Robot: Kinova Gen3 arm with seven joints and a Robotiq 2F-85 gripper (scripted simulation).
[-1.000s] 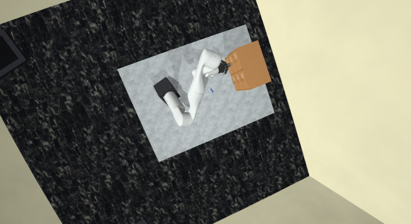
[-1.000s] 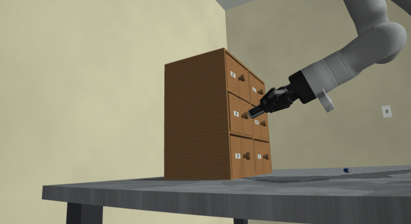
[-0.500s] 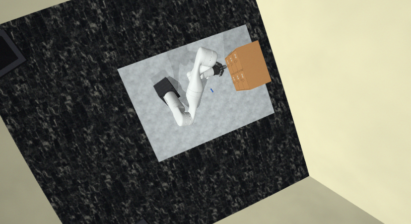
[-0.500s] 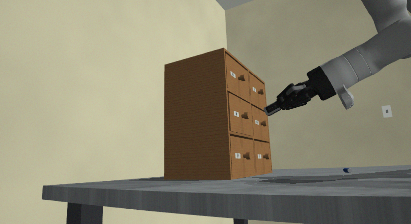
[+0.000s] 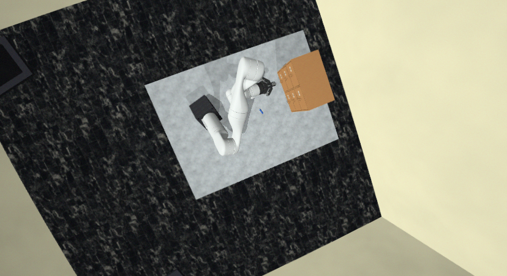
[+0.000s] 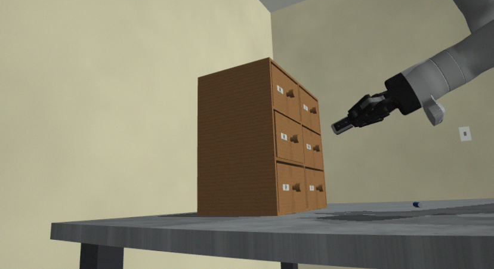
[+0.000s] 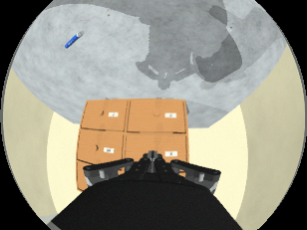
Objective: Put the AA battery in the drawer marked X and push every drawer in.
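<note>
- My gripper (image 6: 340,126) hangs in the air, apart from the chest's front, fingers pressed together on nothing.
- The AA battery (image 6: 416,204) lies on the grey table (image 6: 221,232), well apart from the chest (image 6: 235,146).
- All 6 drawers look pushed in.
- Pale yellow walls (image 6: 103,94) surround a dark speckled floor (image 5: 106,132).

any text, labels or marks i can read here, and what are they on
No text here can be read for certain.
Drawer labels on the chest: six small white tags, one beside each knob, each with a dark mark too small to read, for example the top one.
Wall plate: a white square with a dark spot, no lettering visible.
AA battery: blue, no print visible.
</note>
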